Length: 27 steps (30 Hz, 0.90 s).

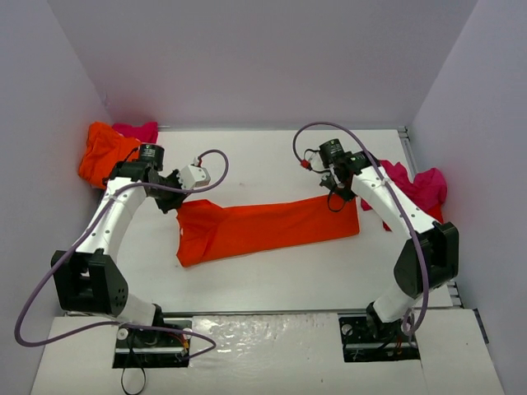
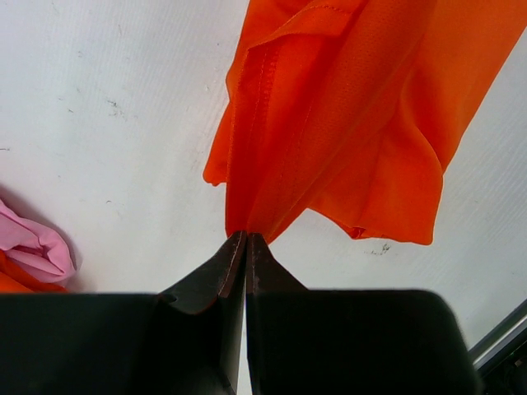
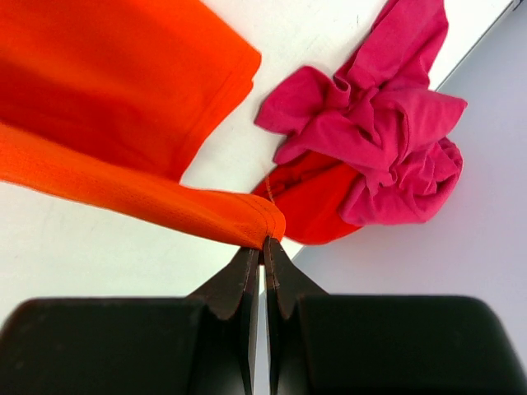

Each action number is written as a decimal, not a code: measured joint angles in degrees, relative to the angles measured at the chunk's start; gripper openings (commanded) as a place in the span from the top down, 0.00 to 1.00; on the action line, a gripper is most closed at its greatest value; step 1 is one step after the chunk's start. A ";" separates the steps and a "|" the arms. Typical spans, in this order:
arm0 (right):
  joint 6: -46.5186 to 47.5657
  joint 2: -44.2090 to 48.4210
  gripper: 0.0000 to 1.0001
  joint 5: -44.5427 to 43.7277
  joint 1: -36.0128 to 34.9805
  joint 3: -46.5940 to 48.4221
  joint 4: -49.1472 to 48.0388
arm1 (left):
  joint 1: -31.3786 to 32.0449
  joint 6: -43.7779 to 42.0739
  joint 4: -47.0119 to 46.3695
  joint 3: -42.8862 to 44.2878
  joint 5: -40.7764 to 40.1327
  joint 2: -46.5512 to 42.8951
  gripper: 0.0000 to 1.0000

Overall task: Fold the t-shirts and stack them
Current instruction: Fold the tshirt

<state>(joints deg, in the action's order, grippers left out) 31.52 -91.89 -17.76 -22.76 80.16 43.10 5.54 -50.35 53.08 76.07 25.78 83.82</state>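
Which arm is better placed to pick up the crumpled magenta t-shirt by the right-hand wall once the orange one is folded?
Right, probably. The right gripper, shut on one end of the orange t-shirt, sits just beside the magenta t-shirt; the left gripper holds the far end, across the table.

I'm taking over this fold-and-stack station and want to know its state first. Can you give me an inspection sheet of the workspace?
Surface: white table, a few faint scuff marks in the left wrist view.
Job's things: bright orange cloth t-shirt stretched as a long band across mid-table; crumpled orange and pink shirts heaped at the far left corner; crumpled magenta and red shirts heaped at the right edge.
Clutter: nothing seen.
Grippers: left gripper and right gripper, fingers shut, each pinching one end of the stretched shirt.
Cables: purple cables loop freely off both arms.
Surroundings: plain pale walls on three sides.
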 measured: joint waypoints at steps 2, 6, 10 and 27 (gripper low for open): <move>-0.74 0.81 1.00 -0.12 -1.01 0.00 1.49 | 0.00 0.00 0.04 0.00 0.21 -0.26 1.00; -2.19 0.95 1.00 -0.08 -2.68 -0.02 3.69 | 0.00 -0.03 0.22 0.00 0.37 -0.71 1.00; -3.30 1.06 1.00 -0.13 -3.00 -0.81 4.69 | 0.00 -0.18 0.40 0.00 0.36 -0.80 1.00; -4.04 -15.43 1.00 -0.44 3.31 0.47 2.65 | 0.00 -0.17 -2.62 0.00 -0.42 1.84 1.00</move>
<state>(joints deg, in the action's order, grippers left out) 27.49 -107.32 -18.21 -19.45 80.63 45.75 5.54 -50.51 50.46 76.07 25.37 85.66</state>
